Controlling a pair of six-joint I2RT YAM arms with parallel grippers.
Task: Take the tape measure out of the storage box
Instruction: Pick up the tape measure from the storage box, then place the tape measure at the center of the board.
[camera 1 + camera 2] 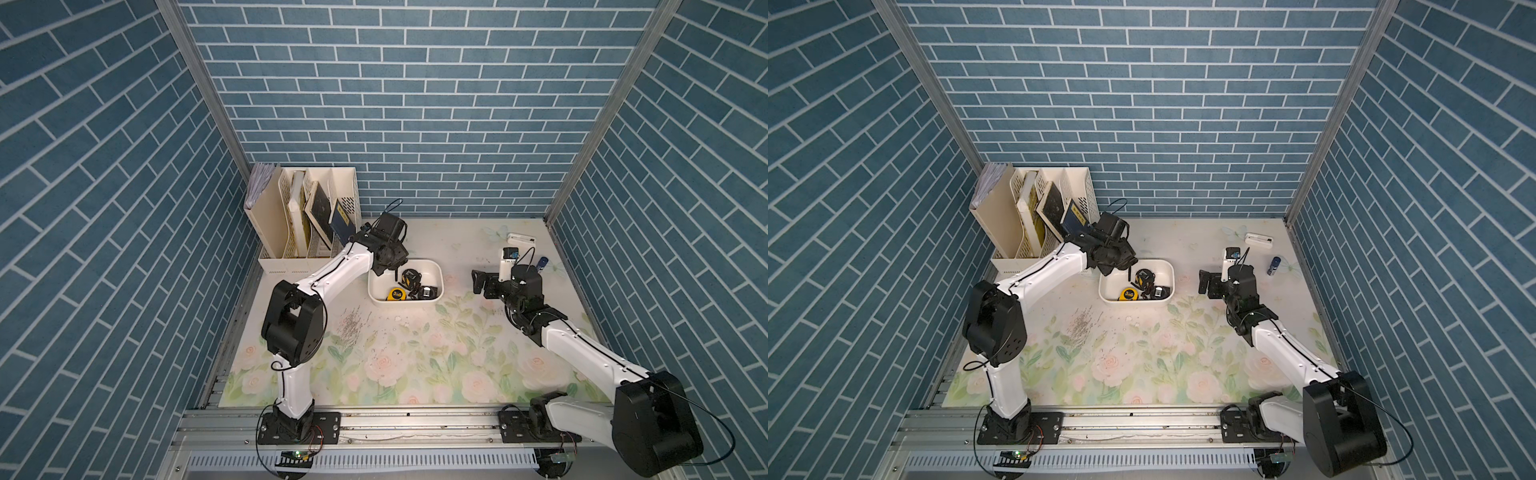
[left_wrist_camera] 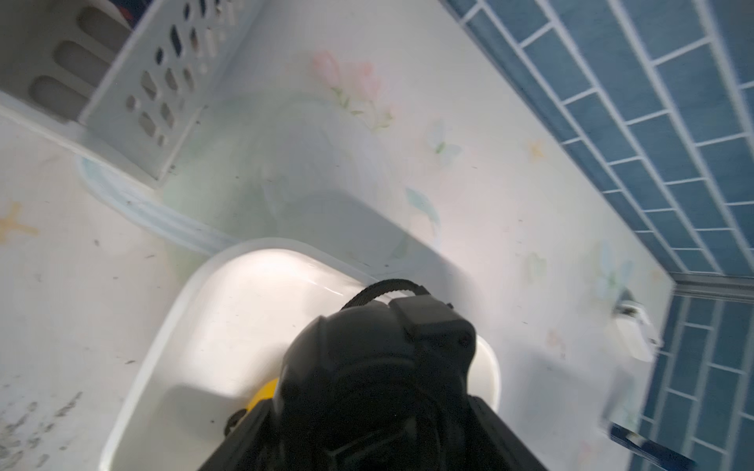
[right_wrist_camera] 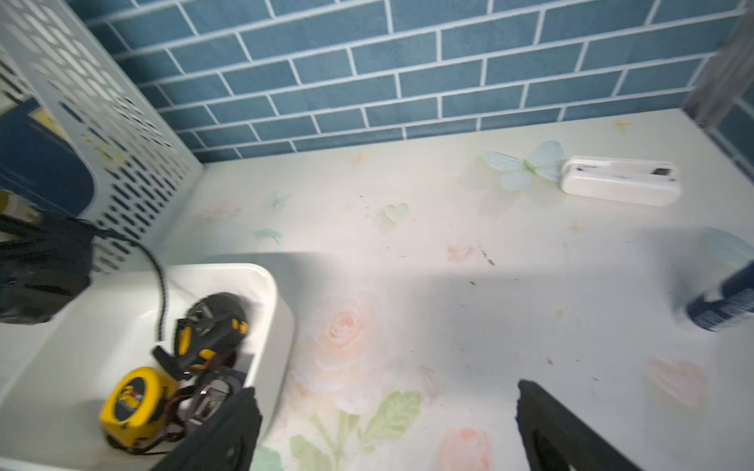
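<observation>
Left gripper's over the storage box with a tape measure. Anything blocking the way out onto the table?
Nothing visible blocks it. The left gripper holds the black tape measure over the storage box. Its strap dangles into the box beside the black-and-yellow tape measure and might catch there. The open right gripper sits apart, beside the box.

The storage box (image 1: pixel 430 269) is white. In it are a yellow tape measure (image 1: pixel 396 294) and a black tape measure (image 1: pixel 411 277) with yellow bits. The surface (image 1: pixel 415 365) has pink roses and green leaves. The walls (image 1: pixel 395 104) are blue bricks with white lines. The file organizer (image 1: pixel 266 216) is cream.
</observation>
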